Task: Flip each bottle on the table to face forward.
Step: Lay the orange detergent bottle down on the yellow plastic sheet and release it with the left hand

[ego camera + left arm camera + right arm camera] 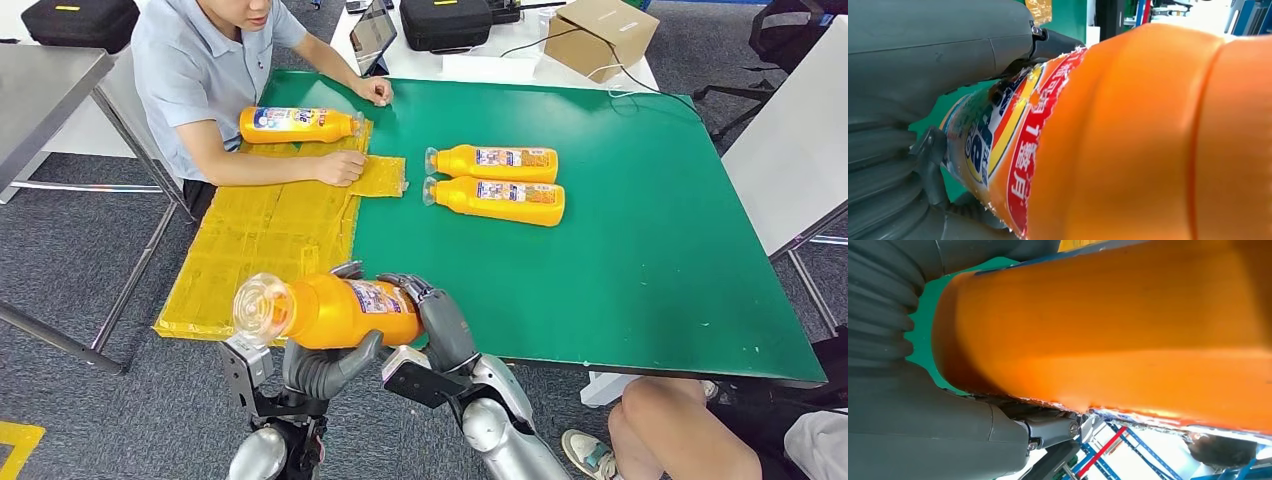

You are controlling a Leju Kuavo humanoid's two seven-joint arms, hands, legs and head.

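**Both robot hands hold one orange bottle up off the green tabletop**

The left robot hand [325, 365] and the right robot hand [435, 320] are both wrapped around the held bottle [330, 312]. The left one cups it from below. The right one curls over its far end. The held bottle lies on its side in the air, just past the near edge of the green tabletop [640, 280]. Its clear cap end points to the left, and a bit of its label faces up. In the left wrist view the held bottle [1148, 140] sits tight against the left robot hand [923, 75], and the label has red, blue and yellow on it. In the right wrist view the plain orange side of the held bottle [1118, 325] rests against the right robot hand [923, 435].

Two more bottles lie side by side on the green tabletop, well beyond the held bottle. The far bottle [495, 162] and the near bottle [497, 199] almost touch. Both have their caps to the left and their labels up.

A yellow mat [270, 235] covers the left part of the green tabletop. A fourth bottle [298, 124] lies on it at the far end. A person [215, 70] sits there, with one hand [340, 167] flat on the yellow mat near that bottle.
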